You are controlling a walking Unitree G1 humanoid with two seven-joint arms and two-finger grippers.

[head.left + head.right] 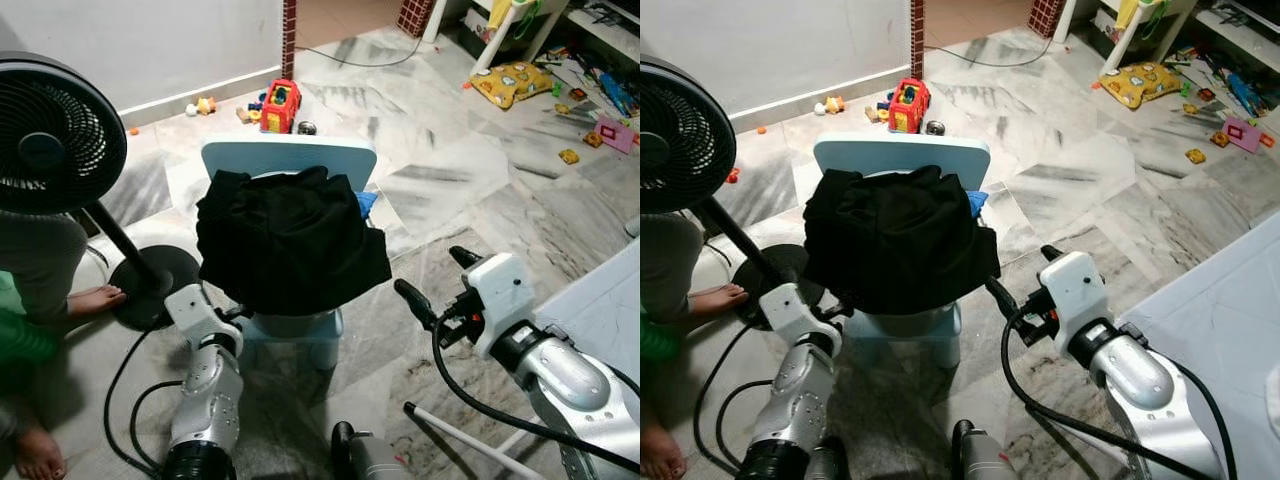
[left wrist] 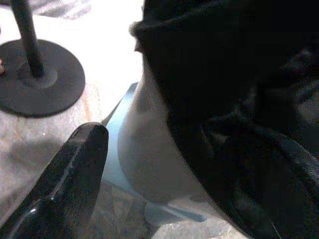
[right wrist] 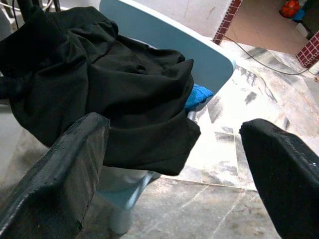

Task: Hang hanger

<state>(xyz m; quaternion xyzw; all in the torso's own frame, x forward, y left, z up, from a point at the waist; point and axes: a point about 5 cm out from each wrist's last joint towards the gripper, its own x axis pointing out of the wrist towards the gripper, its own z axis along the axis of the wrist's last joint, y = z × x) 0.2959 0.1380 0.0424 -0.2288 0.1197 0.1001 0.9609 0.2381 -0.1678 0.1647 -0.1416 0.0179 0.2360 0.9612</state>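
Black cloth [image 1: 290, 240]: heaped on chair [image 1: 288, 157], frame centre; hanger itself cannot be made out. Right gripper [image 1: 432, 282]: fingers spread, facing cloth, nearly still. Left gripper [image 1: 232, 315]: under cloth's edge, fingers' state unclear.

The right tool [image 3: 172, 164] hangs with its two black fingers [image 3: 60, 174] spread wide apart, framing a pale blue plastic chair [image 3: 174, 45] on a grey-veined marble floor [image 3: 259, 99]. A heap of black clothing [image 3: 99, 89] lies bundled over the chair's seat, spilling over its edge. A scrap of bright blue fabric [image 3: 198, 94] pokes out beside the heap. Farther off, a black cable [image 3: 264, 56] trails across the floor past a red brick pillar [image 3: 225, 22].
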